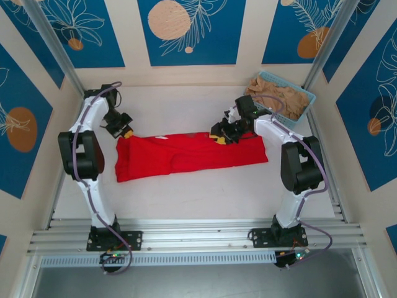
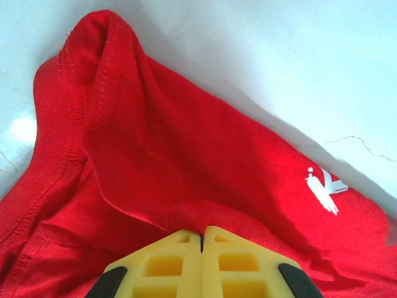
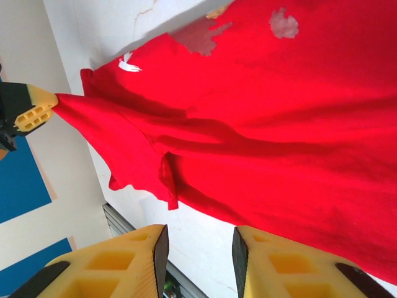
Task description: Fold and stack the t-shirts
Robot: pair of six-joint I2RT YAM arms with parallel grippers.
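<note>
No legible txt or labels.

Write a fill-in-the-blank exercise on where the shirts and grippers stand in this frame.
1. The left gripper is ____ on the bright red cloth t-shirt.
2. The right gripper has its fingers ____, holding nothing.
3. The tan-beige cloth shirts lie in the light ____ plastic lattice basket.
Missing words: shut; open; blue.

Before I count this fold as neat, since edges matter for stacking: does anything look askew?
The red t-shirt lies unevenly: its left end is wider than its right, and the left gripper pinches one corner up into a ridge. Nothing looks torn.
</note>
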